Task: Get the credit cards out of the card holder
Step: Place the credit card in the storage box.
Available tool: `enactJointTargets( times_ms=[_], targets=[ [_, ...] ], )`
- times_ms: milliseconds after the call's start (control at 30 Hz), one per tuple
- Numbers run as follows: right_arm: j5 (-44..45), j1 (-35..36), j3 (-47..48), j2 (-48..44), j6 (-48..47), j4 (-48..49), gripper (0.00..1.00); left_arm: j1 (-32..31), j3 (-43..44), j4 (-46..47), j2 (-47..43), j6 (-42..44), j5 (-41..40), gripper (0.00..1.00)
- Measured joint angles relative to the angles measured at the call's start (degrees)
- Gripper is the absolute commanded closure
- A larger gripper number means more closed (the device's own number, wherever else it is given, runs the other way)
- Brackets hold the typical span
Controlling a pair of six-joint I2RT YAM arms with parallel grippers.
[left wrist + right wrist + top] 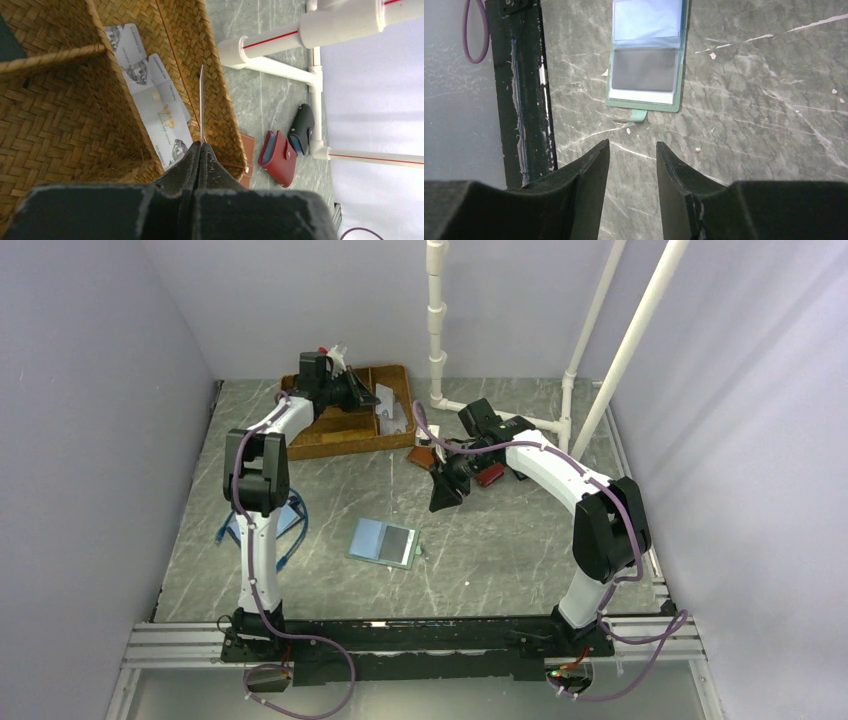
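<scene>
**Grey stone worktop: holder open at the middle, one card pinched over the tray**

Grey-veined worktop (pixel 500 570) is seen with a woven tray (pixel 345 445) set towards its far left corner. The card holder (pixel 384 541) is laid open and flat near the middle, closer to the near edge and well apart from the tray. The right gripper (pixel 632 150) is held part-way open and empty above bare stone. The holder is placed straight ahead of its jaws, long axis running away from them in line with the gap, and this arm is judged much the nearer. The left gripper (pixel 201 145) is clenched on one credit card (pixel 201 100), held edge-on over a tray compartment where other credit cards (pixel 160 115) are lying. Whether any card is left in the pockets cannot be told.
</scene>
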Motion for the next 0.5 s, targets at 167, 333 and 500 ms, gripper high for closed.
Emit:
enactJointTargets(
  times_ms=[167,333,500],
  targets=[
    [0.0,0.0,0.0,0.0,0.0,0.0,0.58,0.0,3.7,-2.8,2.3,0.3,-0.5,1.00],
    [0.0,0.0,0.0,0.0,0.0,0.0,0.58,0.0,7.6,-6.4,5.0,0.1,-1.6,1.00],
    [0.0,0.0,0.0,0.0,0.0,0.0,0.58,-0.2,11.7,-11.8,7.0,0.3,-3.9,0.98]
  ],
)
